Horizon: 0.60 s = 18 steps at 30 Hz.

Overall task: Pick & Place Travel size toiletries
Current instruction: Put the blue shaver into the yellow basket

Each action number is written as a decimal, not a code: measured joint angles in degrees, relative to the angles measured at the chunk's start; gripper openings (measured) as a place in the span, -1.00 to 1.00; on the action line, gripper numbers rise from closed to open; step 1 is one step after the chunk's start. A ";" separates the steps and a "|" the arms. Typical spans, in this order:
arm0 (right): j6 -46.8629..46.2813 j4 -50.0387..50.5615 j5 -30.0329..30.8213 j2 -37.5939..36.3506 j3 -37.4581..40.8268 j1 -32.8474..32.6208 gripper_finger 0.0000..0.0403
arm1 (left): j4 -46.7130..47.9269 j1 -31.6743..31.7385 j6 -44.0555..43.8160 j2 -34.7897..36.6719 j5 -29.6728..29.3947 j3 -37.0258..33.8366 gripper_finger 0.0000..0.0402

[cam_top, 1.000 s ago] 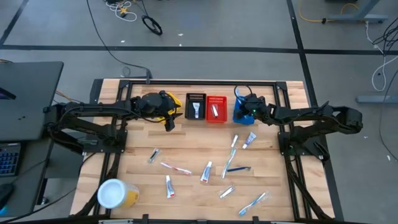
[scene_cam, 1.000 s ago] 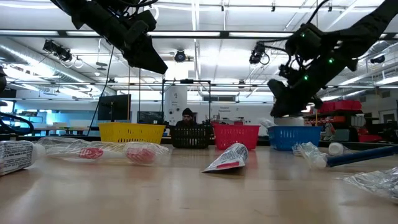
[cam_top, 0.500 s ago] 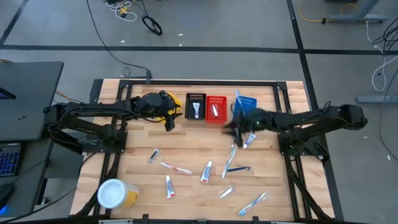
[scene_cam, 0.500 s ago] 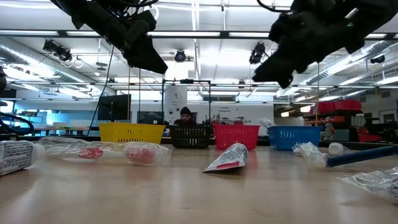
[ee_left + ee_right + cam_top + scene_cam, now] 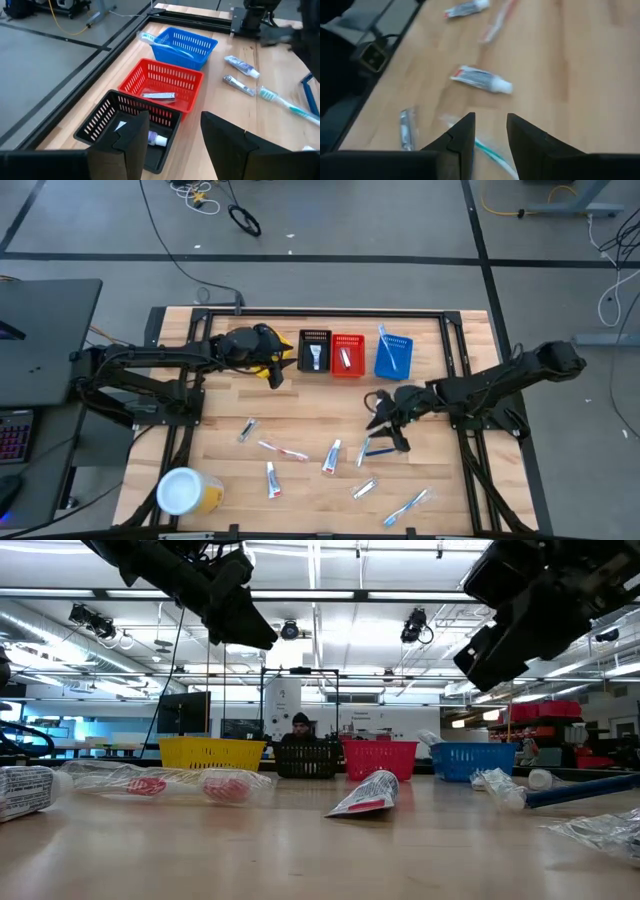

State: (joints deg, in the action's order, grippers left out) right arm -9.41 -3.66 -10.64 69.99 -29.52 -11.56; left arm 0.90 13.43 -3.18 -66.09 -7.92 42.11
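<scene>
High view: right gripper (image 5: 385, 423), fingers spread and empty, hangs over toothbrushes (image 5: 374, 442) lying at differing angles mid-table; tubes (image 5: 331, 455) scatter leftward. Left gripper (image 5: 272, 372) hovers by the black basket (image 5: 314, 350). Left wrist view: its fingers (image 5: 127, 142) stand apart. Right wrist view: tube (image 5: 481, 79) lies crosswise on bare wood.

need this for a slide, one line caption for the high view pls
Right hand open above scattered toiletries at mid-table; left hand waits by the yellow basket.
</scene>
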 joint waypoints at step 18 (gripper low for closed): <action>-6.67 6.28 5.93 10.62 0.00 -10.25 -0.39 | 8.98 0.00 -7.59 0.00 -3.45 0.02 -0.10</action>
State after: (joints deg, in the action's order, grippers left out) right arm -16.08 2.62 -4.70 80.61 -29.52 -21.80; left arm 9.89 13.43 -10.76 -66.08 -11.38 42.13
